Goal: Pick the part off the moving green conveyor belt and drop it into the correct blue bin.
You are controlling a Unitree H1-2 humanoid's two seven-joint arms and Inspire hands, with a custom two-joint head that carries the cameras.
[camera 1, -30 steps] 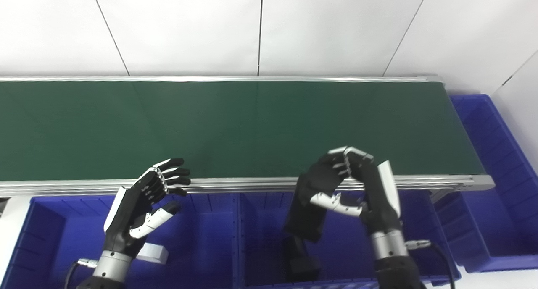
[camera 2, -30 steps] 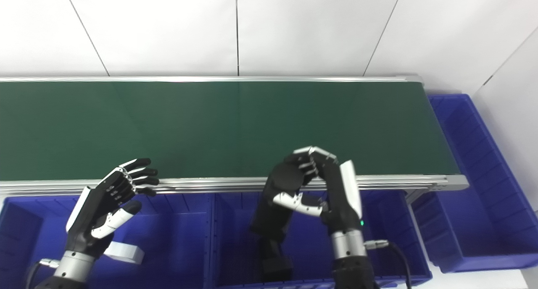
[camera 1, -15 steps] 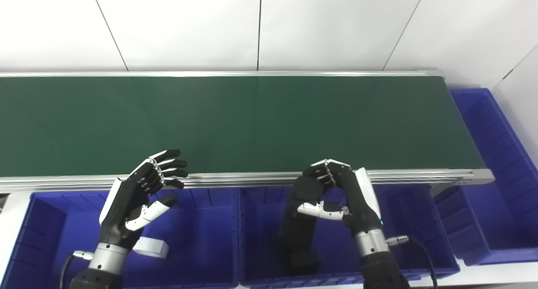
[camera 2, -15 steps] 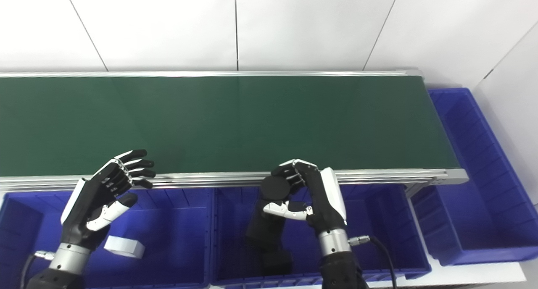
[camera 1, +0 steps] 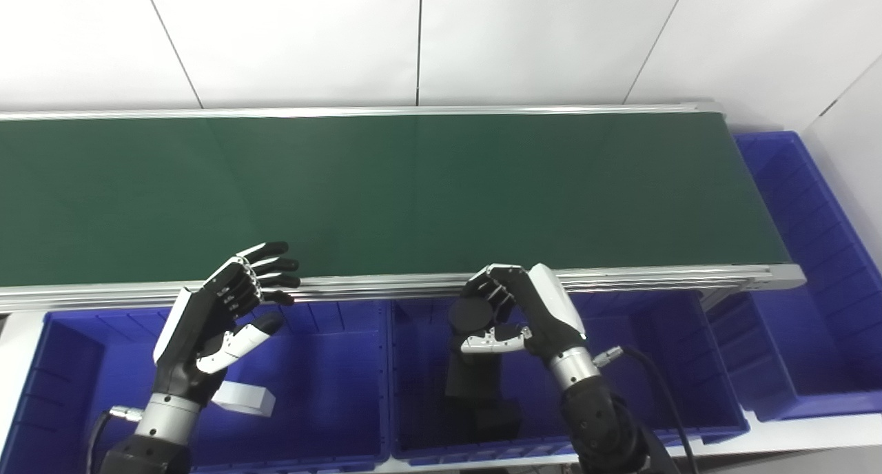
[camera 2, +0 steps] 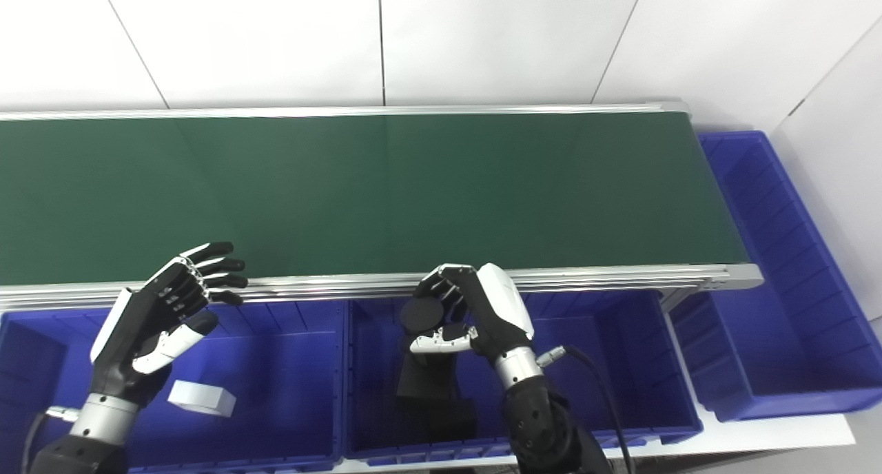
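My right hand [camera 1: 527,312] is shut on a black round part [camera 1: 472,314], held over the middle blue bin [camera 1: 654,364], just in front of the conveyor's front rail. The part also shows in the right eye view, the black round part [camera 2: 422,314] gripped between fingers and thumb of the right hand [camera 2: 482,312]. The green conveyor belt [camera 1: 413,191] carries nothing that I can see. My left hand [camera 1: 220,319] is open, fingers spread, above the left blue bin [camera 1: 331,391], fingertips near the rail.
Black parts [camera 1: 482,395] lie in the middle bin under the held part. A white block [camera 1: 241,399] lies in the left bin. A third blue bin [camera 1: 806,253] stands at the belt's right end. White wall panels rise behind the belt.
My right hand has drawn back from the belt's front edge, lower and to the left over the middle bin, still holding the black part. The camera tilted slightly. The left hand hardly moved.
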